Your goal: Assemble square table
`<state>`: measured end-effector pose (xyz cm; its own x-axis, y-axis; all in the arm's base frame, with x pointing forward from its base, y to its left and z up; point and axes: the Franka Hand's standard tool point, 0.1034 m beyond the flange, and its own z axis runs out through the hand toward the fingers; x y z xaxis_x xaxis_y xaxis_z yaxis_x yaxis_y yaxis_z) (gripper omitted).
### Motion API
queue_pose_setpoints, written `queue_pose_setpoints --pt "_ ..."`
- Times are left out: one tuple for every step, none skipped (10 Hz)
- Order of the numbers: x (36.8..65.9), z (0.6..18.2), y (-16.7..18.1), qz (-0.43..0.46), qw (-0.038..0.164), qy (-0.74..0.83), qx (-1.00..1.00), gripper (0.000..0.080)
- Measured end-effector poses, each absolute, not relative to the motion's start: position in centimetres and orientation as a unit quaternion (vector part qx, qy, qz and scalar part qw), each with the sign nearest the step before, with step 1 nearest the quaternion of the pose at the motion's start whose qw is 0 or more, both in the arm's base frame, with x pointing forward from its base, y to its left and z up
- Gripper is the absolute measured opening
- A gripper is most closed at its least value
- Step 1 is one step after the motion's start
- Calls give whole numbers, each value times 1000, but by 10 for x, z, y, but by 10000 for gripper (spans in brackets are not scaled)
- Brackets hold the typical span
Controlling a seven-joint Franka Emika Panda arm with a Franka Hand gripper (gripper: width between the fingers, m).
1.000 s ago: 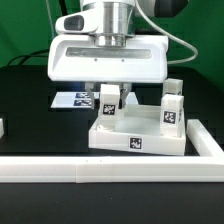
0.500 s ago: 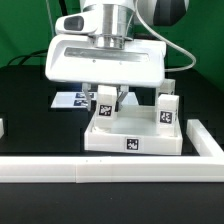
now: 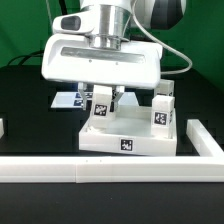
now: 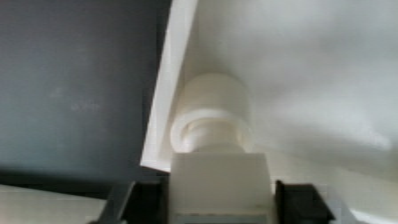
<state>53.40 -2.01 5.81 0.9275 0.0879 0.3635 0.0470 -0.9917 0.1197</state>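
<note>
We see a black tabletop (image 3: 25, 95) under a green backdrop (image 3: 20, 25), with a black cable running down behind the arm. A long white L-shaped rail (image 3: 110, 171) runs along the near edge of the tabletop and turns back toward the far edge at the exterior view's right. Inside that corner sits the square table top (image 3: 128, 140), a white tray with a raised rim and a tag on its near wall. A white tagged leg (image 3: 161, 111) stands upright at its corner on the exterior view's right. Another tagged leg (image 3: 102, 105) stands over the tray's corner on the exterior view's left, and the fingers (image 3: 104, 97) are closed against its sides. In the wrist view that leg (image 4: 217, 140) rises between the two dark fingers (image 4: 146, 198), over white tray surface, with black tabletop to one side. Behind the tray, toward the far edge, a flat printed sheet of tags (image 3: 68, 99) lies partly hidden by the arm.
</note>
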Motion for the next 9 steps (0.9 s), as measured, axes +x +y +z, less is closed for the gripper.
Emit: queue_pose_setpoints --pt "534 58 -20 187 55 34 980 395" --pt "534 58 -20 187 55 34 980 570" --pt "534 58 -20 187 55 34 980 570" --pt "534 58 -20 187 55 34 980 632" --pt "534 58 -20 187 55 34 980 632" --pt "534 58 -20 187 55 34 980 647" --pt "534 58 -20 187 55 34 980 649" --pt "533 58 -20 182 52 33 981 649" --pt "532 60 -18 166 42 30 985 649"
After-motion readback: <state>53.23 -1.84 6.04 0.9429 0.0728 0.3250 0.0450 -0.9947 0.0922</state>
